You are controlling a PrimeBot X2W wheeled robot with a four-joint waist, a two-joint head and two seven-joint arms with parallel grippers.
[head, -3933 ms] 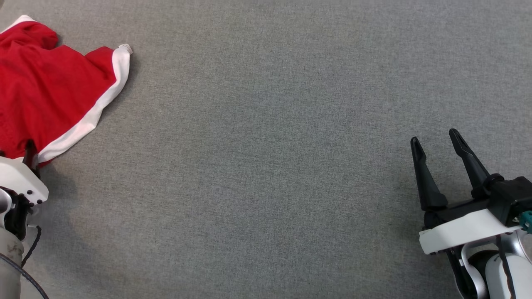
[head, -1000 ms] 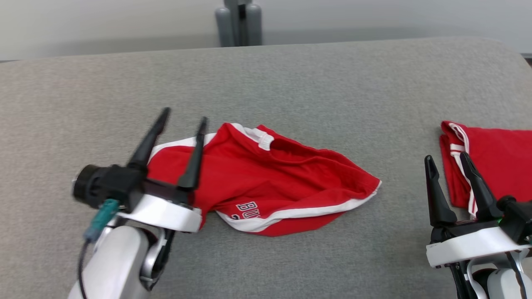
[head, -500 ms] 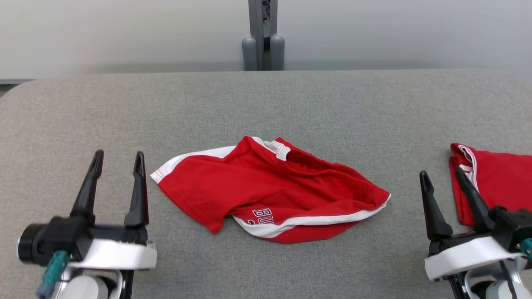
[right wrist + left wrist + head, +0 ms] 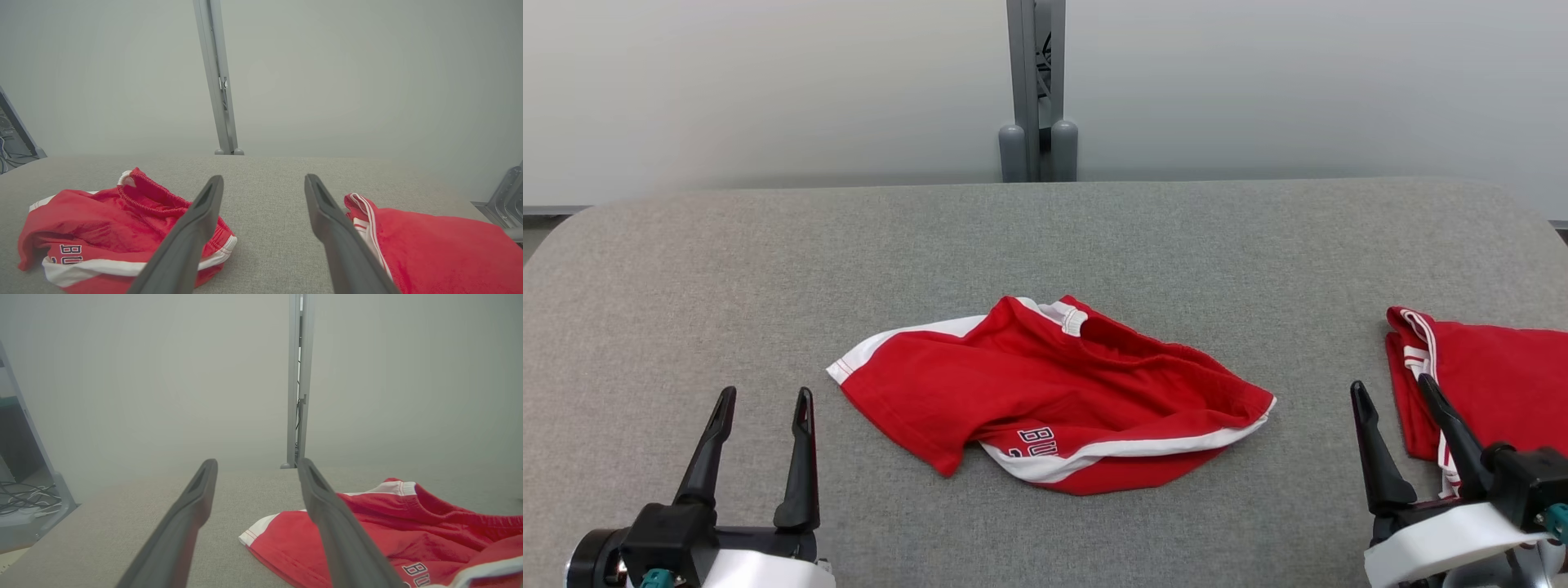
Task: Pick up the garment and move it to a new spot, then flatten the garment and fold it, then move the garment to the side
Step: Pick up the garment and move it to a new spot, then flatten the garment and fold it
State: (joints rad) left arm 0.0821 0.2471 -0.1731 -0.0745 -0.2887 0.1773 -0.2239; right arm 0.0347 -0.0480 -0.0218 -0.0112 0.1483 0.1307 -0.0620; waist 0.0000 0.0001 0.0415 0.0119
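Note:
The garment (image 4: 1054, 392), red shorts with white trim and dark lettering, lies crumpled in the middle of the grey table (image 4: 1045, 245). It also appears in the left wrist view (image 4: 408, 535) and the right wrist view (image 4: 110, 232). My left gripper (image 4: 764, 398) stands open at the lower left, a little left of the shorts, touching nothing. My right gripper (image 4: 1392, 388) is open at the lower right, apart from the shorts, with nothing between its fingers.
A second red garment (image 4: 1486, 384) with white stripes lies folded at the table's right edge, just behind my right gripper (image 4: 441, 245). A grey metal post (image 4: 1037, 90) rises behind the table's far edge before a pale wall.
The head camera has tilted up, so the far wall shows more. My left gripper has drawn back from the shorts to the lower left, leaving them lying on the table.

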